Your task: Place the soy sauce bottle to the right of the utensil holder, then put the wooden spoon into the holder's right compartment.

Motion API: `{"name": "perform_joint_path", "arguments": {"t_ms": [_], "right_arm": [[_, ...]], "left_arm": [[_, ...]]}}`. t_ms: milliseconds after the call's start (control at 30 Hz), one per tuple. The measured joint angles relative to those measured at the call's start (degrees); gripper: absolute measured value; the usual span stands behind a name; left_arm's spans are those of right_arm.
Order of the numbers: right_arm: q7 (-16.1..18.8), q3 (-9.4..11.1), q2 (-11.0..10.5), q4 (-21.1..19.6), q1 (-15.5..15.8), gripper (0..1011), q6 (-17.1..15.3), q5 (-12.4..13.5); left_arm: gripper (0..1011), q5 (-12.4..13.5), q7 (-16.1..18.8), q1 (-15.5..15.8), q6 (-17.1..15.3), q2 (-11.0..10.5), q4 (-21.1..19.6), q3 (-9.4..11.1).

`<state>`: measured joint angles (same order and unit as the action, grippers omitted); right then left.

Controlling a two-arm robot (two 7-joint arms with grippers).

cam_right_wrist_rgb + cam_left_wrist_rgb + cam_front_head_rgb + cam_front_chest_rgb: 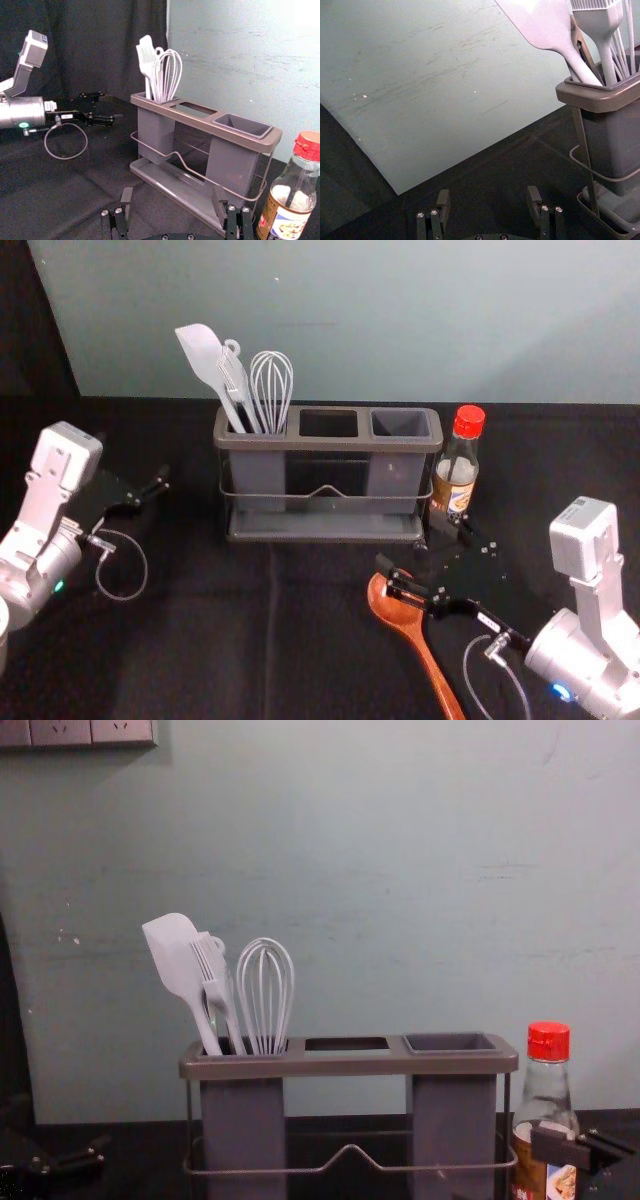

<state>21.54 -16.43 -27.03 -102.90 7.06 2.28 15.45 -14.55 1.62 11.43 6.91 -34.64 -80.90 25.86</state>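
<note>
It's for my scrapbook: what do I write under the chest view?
A spatula and whisk stand in the left compartment of the utensil holder, with the soy sauce bottle on its right.

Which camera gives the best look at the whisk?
The chest view: the whisk stands large, its wires clear against the wall. The head view shows it smaller, the right wrist view partly overlapped, the left wrist view with its top cut off.
</note>
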Motion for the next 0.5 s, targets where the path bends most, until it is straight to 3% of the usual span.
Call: {"name": "perform_joint_path", "arguments": {"t_ms": [367, 500], "right_arm": [[0.0, 0.1, 0.0, -0.1, 0.0, 1000, 0.0, 0.1], [-0.1, -0.2, 0.3, -1.1, 0.0, 1000, -3.2, 1.0]], "left_arm": [[1005, 0.0, 0.0, 0.0, 0.0, 0.0, 0.0, 0.0], [1005, 0.0, 0.0, 0.0, 0.0, 0.0, 0.0, 0.0]]}}
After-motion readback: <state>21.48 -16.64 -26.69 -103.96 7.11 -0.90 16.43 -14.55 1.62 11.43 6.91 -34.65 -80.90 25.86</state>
